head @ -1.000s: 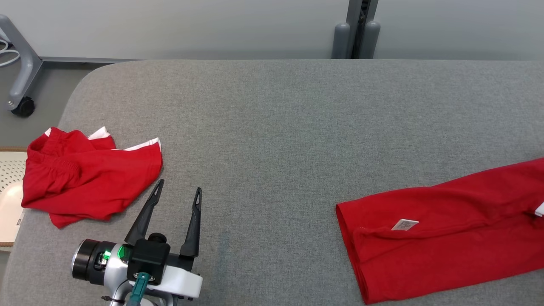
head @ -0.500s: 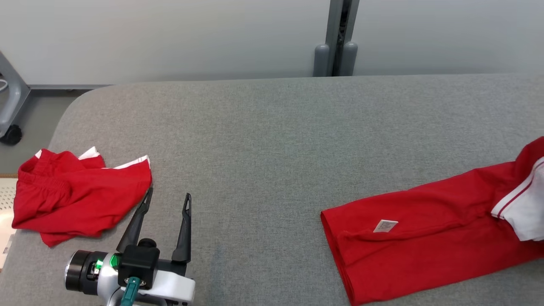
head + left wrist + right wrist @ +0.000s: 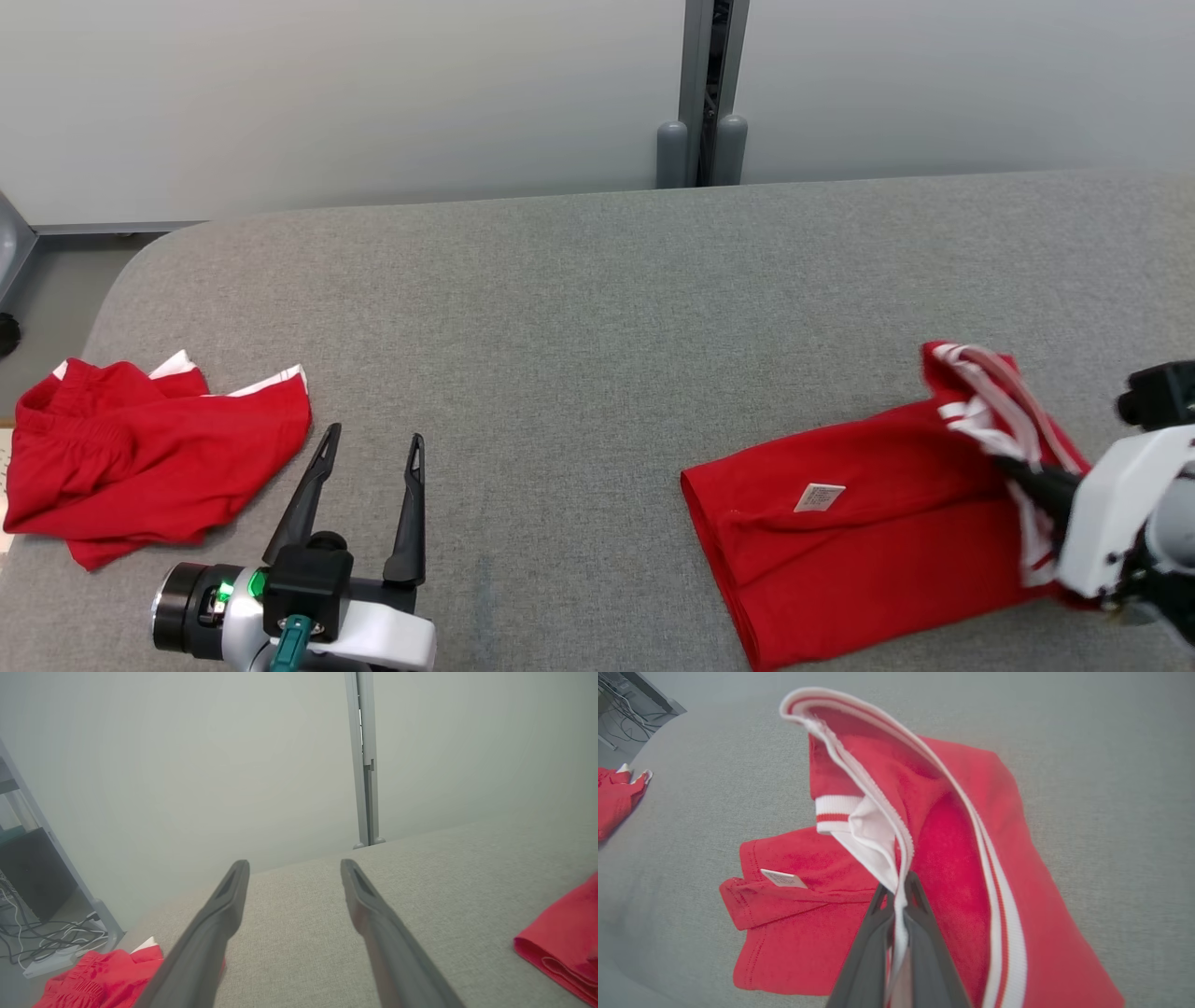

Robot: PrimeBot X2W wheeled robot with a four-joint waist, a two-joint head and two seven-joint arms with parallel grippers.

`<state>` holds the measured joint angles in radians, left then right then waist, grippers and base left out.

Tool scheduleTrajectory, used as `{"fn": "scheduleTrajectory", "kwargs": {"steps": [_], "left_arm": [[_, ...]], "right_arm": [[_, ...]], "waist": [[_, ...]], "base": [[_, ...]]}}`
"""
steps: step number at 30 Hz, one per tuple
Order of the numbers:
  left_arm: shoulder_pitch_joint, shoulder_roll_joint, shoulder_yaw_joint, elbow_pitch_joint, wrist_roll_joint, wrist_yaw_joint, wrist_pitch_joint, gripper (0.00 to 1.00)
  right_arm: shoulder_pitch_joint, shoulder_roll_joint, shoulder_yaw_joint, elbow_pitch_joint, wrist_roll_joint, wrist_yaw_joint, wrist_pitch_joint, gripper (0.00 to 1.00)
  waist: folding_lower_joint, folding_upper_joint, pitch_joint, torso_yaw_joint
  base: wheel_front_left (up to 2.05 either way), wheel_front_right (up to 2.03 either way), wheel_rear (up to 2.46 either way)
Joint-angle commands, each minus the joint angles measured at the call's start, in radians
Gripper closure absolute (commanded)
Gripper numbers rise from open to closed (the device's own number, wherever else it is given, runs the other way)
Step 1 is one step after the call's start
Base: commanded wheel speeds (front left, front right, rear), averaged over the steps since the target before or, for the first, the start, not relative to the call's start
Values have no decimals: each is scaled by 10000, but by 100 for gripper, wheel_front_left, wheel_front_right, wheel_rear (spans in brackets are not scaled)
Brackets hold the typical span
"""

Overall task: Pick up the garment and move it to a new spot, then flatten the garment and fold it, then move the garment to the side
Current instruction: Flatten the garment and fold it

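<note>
Now my right gripper (image 3: 899,890) is clamped on the white-striped edge of the red garment (image 3: 840,551), held above the rest lying toward the right of the surface's (image 3: 579,308) near edge. My left gripper (image 3: 373,446) hovers, fingers apart.

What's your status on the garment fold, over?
Right gripper shut on red garment, striped edge raised over it. Left gripper open, empty, above table. Second red garment far left, clear of work.
</note>
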<state>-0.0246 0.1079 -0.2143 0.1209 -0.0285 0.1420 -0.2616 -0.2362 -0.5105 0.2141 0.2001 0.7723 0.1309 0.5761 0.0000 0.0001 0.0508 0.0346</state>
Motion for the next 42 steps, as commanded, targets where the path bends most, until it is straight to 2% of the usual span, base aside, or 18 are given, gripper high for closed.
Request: {"fn": "scheduleTrajectory", "kwargs": {"steps": [1,2,3,4,6,7,8,10,13,21,36,38,42], "left_arm": [[104,-26,101,16,-49,3,-31,0],[146,-45,139,13,-60,8,-31,0],[146,-45,139,13,-60,8,-31,0],[182,-78,177,31,-56,-18,-31,0],[136,-94,205,58,-45,-63,-31,0],[136,-94,205,58,-45,-63,-31,0],[121,-117,232,84,-36,-80,-31,0],[115,-138,237,88,-26,-91,-31,0],[22,-205,248,97,14,-152,-31,0],[120,-277,296,159,68,-204,-31,0],[-97,-384,-6,277,214,-362,-31,0],[-87,-391,-49,301,229,-380,-31,0],[-115,-387,-16,310,201,-385,-31,0]], "right_arm": [[341,644,-236,-366,63,-1,369,100],[467,966,-357,-580,50,-1,549,100],[467,966,-357,-580,50,-1,549,100],[687,1543,-531,-952,-126,-3,880,100],[902,2068,-593,-1314,-283,-1,1194,100],[902,2068,-593,-1314,-283,-1,1194,100],[1067,2473,-689,-1546,-549,-1,1430,100],[1131,2649,-742,-1632,-695,-1,1517,100],[1260,3243,-915,-1710,-1201,-1,1714,100],[1244,4034,-1031,-1628,-1109,-1,1892,100],[517,4380,-402,-380,-1577,-1,1490,100],[396,4378,-336,-224,-1713,-1,1299,0],[284,4392,-104,-182,-1459,-1,1177,0]], "waist": [[0,-1,-14,16],[0,-1,-17,15],[0,-1,-17,15],[0,-1,-19,29],[0,-1,-26,63],[0,-1,-26,63],[0,-1,-34,98],[0,-1,-36,118],[0,-1,8,247],[0,-1,64,427],[0,-1,420,741],[0,-1,437,795],[0,-1,411,839]], "base": [[0,0,0],[0,0,0],[0,0,0],[0,0,0],[0,0,0],[0,0,0],[0,0,0],[0,0,0],[0,0,0],[0,0,0],[0,0,0],[0,0,0],[0,0,0]]}}
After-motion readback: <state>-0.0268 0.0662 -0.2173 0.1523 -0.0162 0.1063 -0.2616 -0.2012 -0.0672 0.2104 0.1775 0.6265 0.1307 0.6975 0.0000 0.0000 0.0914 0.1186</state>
